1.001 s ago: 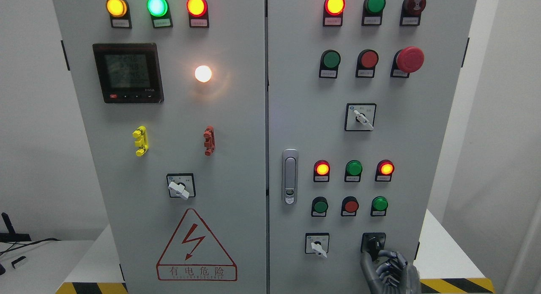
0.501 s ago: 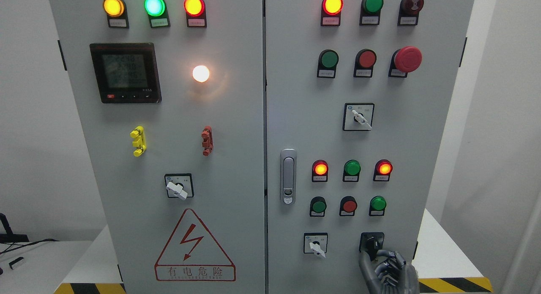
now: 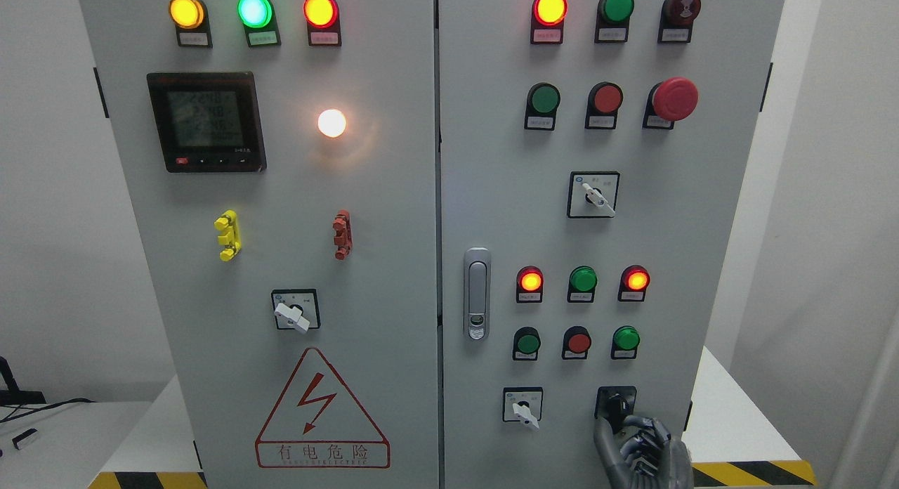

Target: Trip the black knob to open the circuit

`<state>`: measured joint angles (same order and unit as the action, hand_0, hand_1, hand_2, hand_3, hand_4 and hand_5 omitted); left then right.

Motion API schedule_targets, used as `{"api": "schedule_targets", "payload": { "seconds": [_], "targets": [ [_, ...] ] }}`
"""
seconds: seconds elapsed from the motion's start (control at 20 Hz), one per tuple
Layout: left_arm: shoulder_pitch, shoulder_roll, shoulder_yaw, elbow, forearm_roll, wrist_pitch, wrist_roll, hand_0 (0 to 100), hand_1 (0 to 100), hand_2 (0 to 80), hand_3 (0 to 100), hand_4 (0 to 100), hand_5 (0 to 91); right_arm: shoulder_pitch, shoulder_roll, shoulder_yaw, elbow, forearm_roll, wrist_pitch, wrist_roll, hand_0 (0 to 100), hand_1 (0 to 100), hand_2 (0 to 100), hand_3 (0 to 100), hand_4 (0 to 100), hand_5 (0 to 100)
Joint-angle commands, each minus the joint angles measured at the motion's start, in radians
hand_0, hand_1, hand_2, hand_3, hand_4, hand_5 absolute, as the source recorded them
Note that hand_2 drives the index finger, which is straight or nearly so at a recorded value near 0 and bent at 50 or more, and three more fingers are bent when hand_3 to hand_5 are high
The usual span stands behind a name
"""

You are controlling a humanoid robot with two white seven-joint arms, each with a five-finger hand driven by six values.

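The black knob (image 3: 617, 405) sits on a black square plate at the lower right of the grey cabinet's right door (image 3: 674, 215). Its handle points roughly upward. My right hand (image 3: 635, 447), dark grey metal, comes up from the bottom edge directly below the knob. The fingers (image 3: 650, 433) are curled, and the thumb reaches up to the lower left corner of the knob's plate. The knob's lower end sits between the thumb and fingers. The left arm is out of view.
A white rotary switch (image 3: 523, 407) sits left of the black knob, under rows of red and green lamps and buttons. A red mushroom stop button (image 3: 674, 99) is higher up, and a door latch (image 3: 477, 292) near the centre seam. The cabinet stands on a white table (image 3: 737, 419).
The whole view has slid slightly to the left. My right hand stays at the black knob, and the knob's handle has not visibly turned.
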<state>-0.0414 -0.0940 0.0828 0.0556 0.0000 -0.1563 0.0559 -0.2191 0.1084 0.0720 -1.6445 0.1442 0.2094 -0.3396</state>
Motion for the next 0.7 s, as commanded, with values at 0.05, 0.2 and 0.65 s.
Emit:
{"api": "schedule_targets", "payload": {
  "seconds": [0.05, 0.2, 0.65],
  "targets": [
    [0.000, 0.000, 0.000, 0.000, -0.031, 0.000, -0.001, 12, 39, 0.0, 0, 0, 0.0, 0.000, 0.002, 0.003, 0.000, 0.000, 0.001, 0.001, 28, 63, 62, 88, 91, 99],
    [0.000, 0.000, 0.000, 0.000, -0.031, 0.000, -0.001, 12, 39, 0.0, 0, 0, 0.0, 0.000, 0.002, 0.003, 0.000, -0.002, 0.001, 0.001, 28, 63, 62, 88, 91, 99],
    [0.000, -0.001, 0.000, 0.000, -0.031, 0.000, -0.001, 12, 39, 0.0, 0, 0, 0.0, 0.000, 0.005, 0.003, 0.000, -0.002, 0.021, 0.001, 28, 62, 63, 89, 92, 99]
  ]
}}
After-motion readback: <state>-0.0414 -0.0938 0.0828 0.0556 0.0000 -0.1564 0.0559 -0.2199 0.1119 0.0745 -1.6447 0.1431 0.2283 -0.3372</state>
